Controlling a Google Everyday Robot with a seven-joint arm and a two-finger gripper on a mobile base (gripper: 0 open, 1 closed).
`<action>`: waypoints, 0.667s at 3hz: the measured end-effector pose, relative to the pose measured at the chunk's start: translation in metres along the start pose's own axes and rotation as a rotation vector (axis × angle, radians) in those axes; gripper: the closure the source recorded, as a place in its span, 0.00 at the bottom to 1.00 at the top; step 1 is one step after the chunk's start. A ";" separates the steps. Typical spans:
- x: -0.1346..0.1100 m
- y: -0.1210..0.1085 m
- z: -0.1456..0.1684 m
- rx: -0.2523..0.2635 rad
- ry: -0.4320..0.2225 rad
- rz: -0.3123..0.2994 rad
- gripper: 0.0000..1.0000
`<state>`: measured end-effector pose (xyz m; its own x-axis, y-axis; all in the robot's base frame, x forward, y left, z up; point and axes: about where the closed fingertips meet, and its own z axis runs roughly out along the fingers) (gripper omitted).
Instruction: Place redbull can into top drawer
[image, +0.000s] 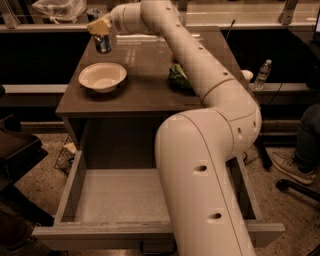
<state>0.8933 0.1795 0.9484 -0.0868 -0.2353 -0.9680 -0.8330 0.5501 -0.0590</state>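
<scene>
Behind the bowl (102, 76), the pincer (101, 33) is at the upright redbull can (103, 45), grip unclear.

white bowl (102, 76) and green object (177, 79) sit apart on the brown table (142, 92), water bottle (263, 74) standing off it.

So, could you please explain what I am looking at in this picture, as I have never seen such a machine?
The big white shape is a robot arm on a mobile base; the one camera looks down along it. Its gripper is at the far left corner of the table, right at the can; whether it holds it I cannot tell. On the table are a bowl and something green. Below, the drawer stands open.
</scene>
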 end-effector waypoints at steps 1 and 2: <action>-0.042 0.001 -0.032 -0.007 -0.024 -0.040 1.00; -0.086 -0.009 -0.103 0.045 -0.060 -0.052 1.00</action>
<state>0.8525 0.1121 1.0570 -0.0104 -0.2170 -0.9761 -0.8102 0.5739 -0.1190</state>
